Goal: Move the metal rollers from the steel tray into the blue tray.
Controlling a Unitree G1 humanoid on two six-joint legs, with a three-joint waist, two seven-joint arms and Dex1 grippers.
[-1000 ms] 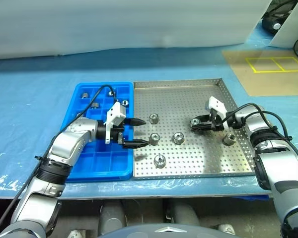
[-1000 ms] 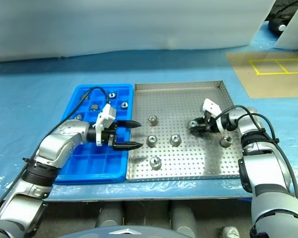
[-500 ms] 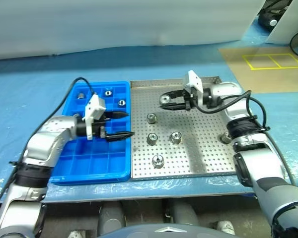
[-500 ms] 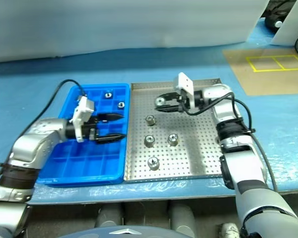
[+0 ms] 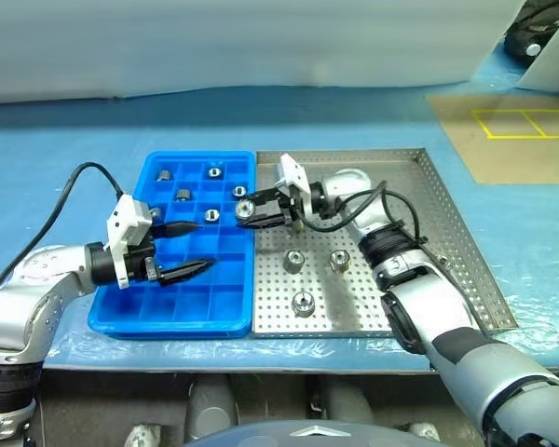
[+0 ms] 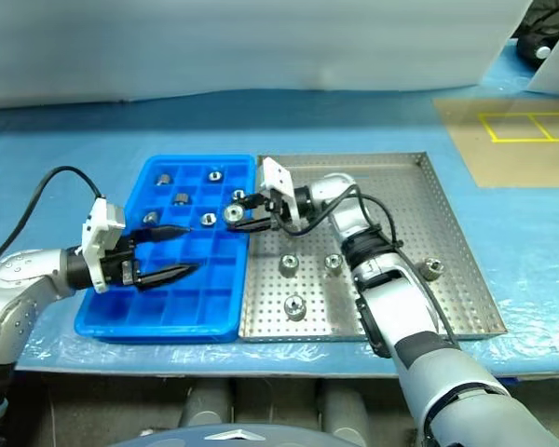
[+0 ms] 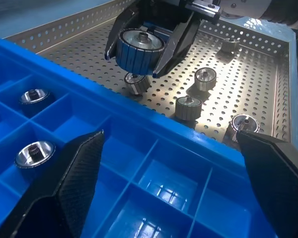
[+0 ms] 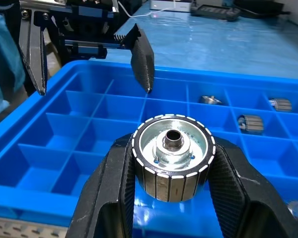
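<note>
Left gripper (image 5: 179,250) stands over the blue tray (image 5: 138,317), jaws wide apart and empty. Blue tray already carries rollers in several far compartments; the near rows are vacant. Right gripper (image 5: 249,211) is clamped on one roller (image 8: 172,156), poised at the seam between the blue tray and the steel tray (image 5: 466,270). Judgement: carry the piece fully past the rim, centre it over a vacant compartment, lower it before letting go, and keep clear of the left fingers nearby. Loose rollers (image 5: 302,302) remain on the perforated floor, well apart. One roller (image 6: 430,268) by the right forearm is partly masked in the left eye view. Height of the held roller above the rim is enough to clear it.
</note>
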